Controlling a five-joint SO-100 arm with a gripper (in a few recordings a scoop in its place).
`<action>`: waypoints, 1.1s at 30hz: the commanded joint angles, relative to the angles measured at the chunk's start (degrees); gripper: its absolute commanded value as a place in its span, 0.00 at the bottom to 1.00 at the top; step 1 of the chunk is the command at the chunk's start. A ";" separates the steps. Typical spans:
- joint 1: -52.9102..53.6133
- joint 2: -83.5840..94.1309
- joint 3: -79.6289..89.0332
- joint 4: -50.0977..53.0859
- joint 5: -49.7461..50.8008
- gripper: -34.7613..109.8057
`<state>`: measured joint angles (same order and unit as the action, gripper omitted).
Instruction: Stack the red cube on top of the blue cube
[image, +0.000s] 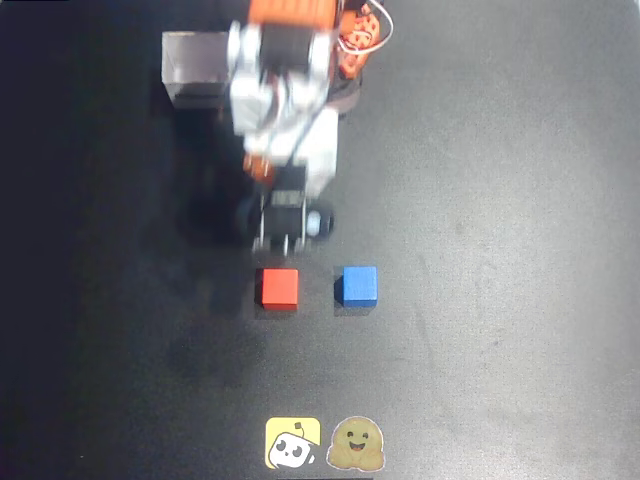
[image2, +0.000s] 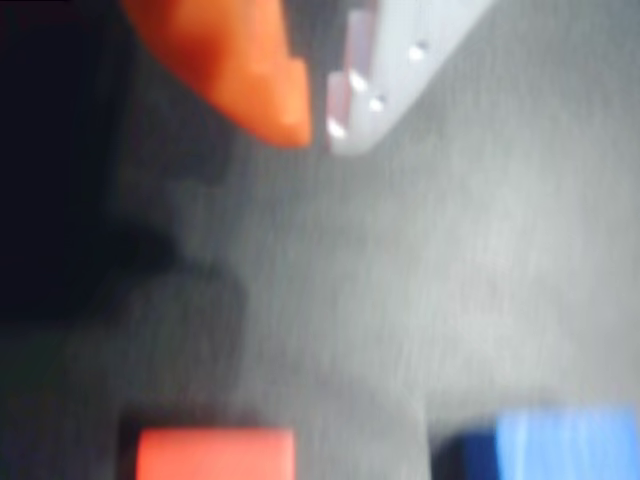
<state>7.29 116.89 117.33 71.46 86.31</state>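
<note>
You've got the small matte red cube (image: 278, 287) sitting on the dark table (image: 480, 200), straight below the gripper (image: 281, 240) in the overhead view, near it but not touching. The small matte blue cube (image: 358, 284) sits beside it to the right, a clear gap between them, both flat on the table. Nothing stacked yet; I'd call this the approach to the red cube.

In the wrist view the fingertips (image2: 290, 110) look nearly together, a thin gap at most, nothing between them. Frame is blurred, so treat that as a soft read.

Risks:
- Descend with the jaws this narrow and you'll likely land on top of the red cube or shove it instead of straddling it. Open first.
- The cubes sit close. A wide or skewed grab could clip the blue one and move your stack target.
- An off-centre grip means a tilted release and the red cube sliding off.

Around: clear box (image: 200, 70) up by the arm base, two stickers, yellow (image: 292, 443) and tan (image: 357, 444), at the lower edge. None of it is in your path.
</note>
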 joint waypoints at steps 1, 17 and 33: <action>0.18 -9.93 -9.32 -0.79 0.44 0.24; 0.09 -30.94 -22.76 -5.19 1.67 0.34; -2.81 -34.01 -22.41 -9.76 3.25 0.39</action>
<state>4.83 82.62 96.86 62.75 89.03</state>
